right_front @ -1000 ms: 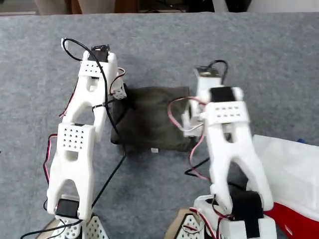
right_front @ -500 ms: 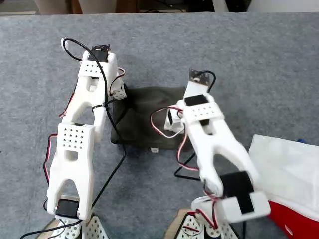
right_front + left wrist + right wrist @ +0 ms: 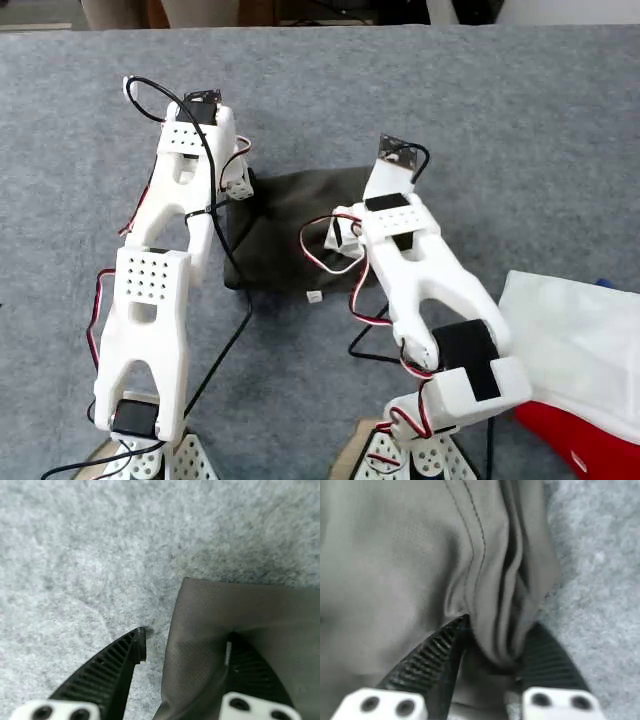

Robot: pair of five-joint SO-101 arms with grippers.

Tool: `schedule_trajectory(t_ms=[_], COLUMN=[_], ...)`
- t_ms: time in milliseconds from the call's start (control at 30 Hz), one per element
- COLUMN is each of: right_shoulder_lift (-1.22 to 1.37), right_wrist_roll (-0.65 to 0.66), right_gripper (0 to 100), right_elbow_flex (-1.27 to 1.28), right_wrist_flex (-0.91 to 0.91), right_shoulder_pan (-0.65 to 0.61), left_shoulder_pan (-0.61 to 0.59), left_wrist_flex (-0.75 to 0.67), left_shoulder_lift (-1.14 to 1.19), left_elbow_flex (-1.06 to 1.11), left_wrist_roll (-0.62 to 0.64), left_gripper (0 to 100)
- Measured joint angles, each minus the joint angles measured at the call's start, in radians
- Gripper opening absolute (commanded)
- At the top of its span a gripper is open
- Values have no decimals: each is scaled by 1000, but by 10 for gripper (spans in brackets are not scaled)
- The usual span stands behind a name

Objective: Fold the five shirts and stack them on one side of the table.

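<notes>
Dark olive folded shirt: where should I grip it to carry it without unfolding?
I would grip the dark olive folded shirt at its two side edges, where layers bunch, coming in low from each outer side. The right gripper pinches one fold; the left gripper straddles the opposite edge, open.

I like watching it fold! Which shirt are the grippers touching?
The dark shirt in the middle: left gripper and right gripper sit at its edges. The white cloth and red cloth lie aside, untouched.
</notes>
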Motion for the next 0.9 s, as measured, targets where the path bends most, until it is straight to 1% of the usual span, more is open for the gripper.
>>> schedule_trajectory(t_ms=[233, 267, 300, 333, 367, 400, 433, 467, 533, 567, 600, 633, 700, 833, 900], right_shoulder_lift=[8, 8, 8, 8, 8, 8, 8, 8, 8, 8, 8, 8, 8, -25, -61], right_wrist_roll=[0, 0, 0, 0, 0, 0, 0, 0, 0, 0, 0, 0, 0, 0, 0], right_gripper=[87, 62, 17, 1, 13, 2, 4, 4, 4, 4, 4, 4, 4, 4, 4], right_elbow_flex=[2, 3, 3, 3, 3, 3, 3, 3, 3, 3, 3, 3, 3, 3, 3], right_wrist_flex=[0, 0, 0, 0, 0, 0, 0, 0, 0, 0, 0, 0, 0, 32, 51], right_shoulder_pan=[2, 2, 2, 2, 2, 3, 3, 5, 8, 14, 18, 23, 32, 37, 37], left_shoulder_pan=[0, 0, 0, 0, 0, 0, 0, 0, 0, 6, 11, 15, 21, 21, 23], left_wrist_flex=[0, 0, 0, 0, 0, 0, 0, 0, -15, -31, -46, -54, -55, -55, -55], left_shoulder_lift=[0, 0, 0, 0, 0, 0, 0, 0, 2, 0, -2, 0, 5, 9, 11], left_elbow_flex=[0, 0, 0, 0, 0, 0, 0, 0, 0, 0, 0, -9, -40, -91, -115], left_wrist_roll=[0, 0, 0, 0, 0, 0, 0, 0, 0, 0, 0, 0, 6, 97, 112], left_gripper=[271, 271, 271, 271, 271, 267, 239, 178, 15, 16, 39, 19, 20, 18, 18])
